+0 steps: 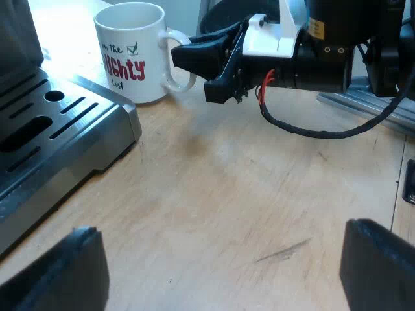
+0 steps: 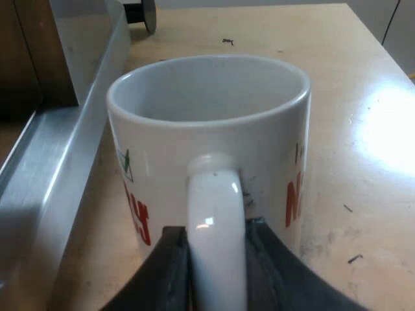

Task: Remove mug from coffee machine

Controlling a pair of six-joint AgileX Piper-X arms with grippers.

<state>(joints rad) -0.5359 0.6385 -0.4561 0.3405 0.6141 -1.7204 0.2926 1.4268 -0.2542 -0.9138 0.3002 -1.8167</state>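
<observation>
The white ceramic mug [image 1: 130, 52] with red lettering stands on the pale wooden tabletop [image 1: 227, 181], just beside the steel drip tray [image 1: 65, 123] of the espresso machine [image 1: 16, 39] and already off it. The right gripper [image 2: 217, 275] clamps the mug's handle [image 2: 217, 207] between its fingers. The left gripper [image 1: 220, 259] hangs wide and empty near the tray. A clean finish, I judge, means parting the fingers evenly and backing straight off, without nudging the mug.
</observation>
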